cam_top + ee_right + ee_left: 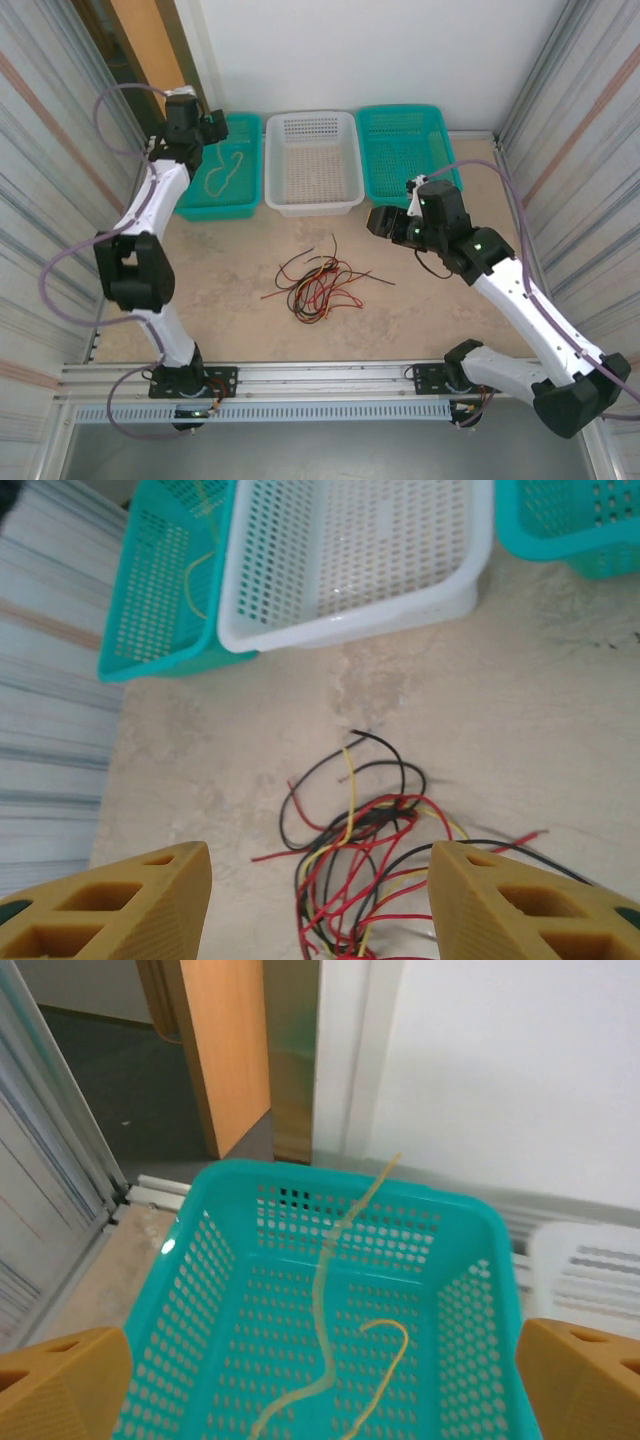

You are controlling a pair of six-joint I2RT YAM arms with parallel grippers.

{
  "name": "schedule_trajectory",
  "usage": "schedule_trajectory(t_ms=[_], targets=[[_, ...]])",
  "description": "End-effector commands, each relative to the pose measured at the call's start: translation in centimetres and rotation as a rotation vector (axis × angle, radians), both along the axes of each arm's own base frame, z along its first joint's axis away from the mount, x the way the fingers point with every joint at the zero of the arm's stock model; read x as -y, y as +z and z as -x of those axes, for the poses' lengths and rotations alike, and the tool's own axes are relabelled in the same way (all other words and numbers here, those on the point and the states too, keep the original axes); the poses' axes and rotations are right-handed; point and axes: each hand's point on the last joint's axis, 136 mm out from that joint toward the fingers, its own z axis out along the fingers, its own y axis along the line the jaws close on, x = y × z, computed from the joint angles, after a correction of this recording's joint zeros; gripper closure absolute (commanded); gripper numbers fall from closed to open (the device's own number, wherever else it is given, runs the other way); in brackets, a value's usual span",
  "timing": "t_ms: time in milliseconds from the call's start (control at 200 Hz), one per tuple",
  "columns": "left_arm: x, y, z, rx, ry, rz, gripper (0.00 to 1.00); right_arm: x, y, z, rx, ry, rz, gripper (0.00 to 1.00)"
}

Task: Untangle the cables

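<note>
A tangle of thin red, black and yellow cables point(320, 285) lies on the table's middle; in the right wrist view the tangle point(385, 855) sits below and between the tan fingers. My right gripper point(385, 222) hovers open to the right of the pile, and in its own view the gripper point(320, 905) holds nothing. One tan cable point(225, 175) lies curled in the left teal basket point(243, 200); the left wrist view shows this cable point(330, 1310) in that basket point(215, 1290). My left gripper point(215, 128) hangs open over that basket, the gripper point(325, 1390) empty.
A white basket point(312, 198) stands at the back middle and a second teal basket point(440, 170) at the back right. Ribbed metal walls close in both sides. A metal rail point(330, 375) runs along the near edge.
</note>
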Motion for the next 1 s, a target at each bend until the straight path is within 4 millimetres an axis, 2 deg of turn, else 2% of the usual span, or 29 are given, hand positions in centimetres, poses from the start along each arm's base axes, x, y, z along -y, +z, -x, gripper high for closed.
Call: schedule_trajectory(t_ms=[0, 60, 145, 241, 316, 421, 521, 576, 656, 717, 832, 997], targets=[[4.9, 6.4, 5.0, 0.155, -0.130, 0.146, 0.01, 0.4, -2.8, 0.3, -0.067, -0.036, 0.077, 0.41], [7.3, 5.9, 7.6, 0.123, -0.196, 0.207, 0.01, 0.3, -3.9, 0.3, -0.098, -0.048, 0.109, 0.42], [10.5, 4.0, 11.6, 0.028, -0.333, 0.317, 0.01, 0.0, -5.2, 0.4, -0.129, -0.043, 0.151, 0.41], [13.6, 0.7, 16.6, -0.077, -0.476, 0.340, 0.06, -0.3, -6.8, 0.8, -0.167, -0.030, 0.212, 0.41], [15.9, -1.8, 20.9, -0.148, -0.594, 0.338, 0.14, -0.8, -8.0, 1.1, -0.195, -0.010, 0.248, 0.41], [17.5, -6.0, 25.9, -0.280, -0.679, 0.328, 0.23, -2.1, -9.8, 1.1, -0.227, 0.026, 0.292, 0.40], [18.4, -10.1, 29.2, -0.405, -0.702, 0.410, 0.32, -3.9, -11.5, 0.9, -0.276, 0.055, 0.324, 0.40], [18.7, -11.9, 30.5, -0.462, -0.713, 0.440, 0.37, -5.0, -12.4, 0.8, -0.295, 0.066, 0.355, 0.41], [18.2, -14.0, 31.3, -0.527, -0.665, 0.455, 0.50, -7.2, -13.2, 0.6, -0.302, 0.114, 0.366, 0.49], [17.5, -15.0, 31.5, -0.551, -0.618, 0.458, 0.51, -9.0, -13.6, 0.4, -0.301, 0.152, 0.364, 0.51], [17.7, -15.2, 31.5, -0.551, -0.610, 0.484, 0.52, -11.1, -15.0, -0.4, -0.314, 0.192, 0.407, 0.52], [18.3, -14.9, 31.1, -0.551, -0.627, 0.497, 0.48, -11.8, -18.1, -2.6, -0.355, 0.198, 0.467, 0.52]])
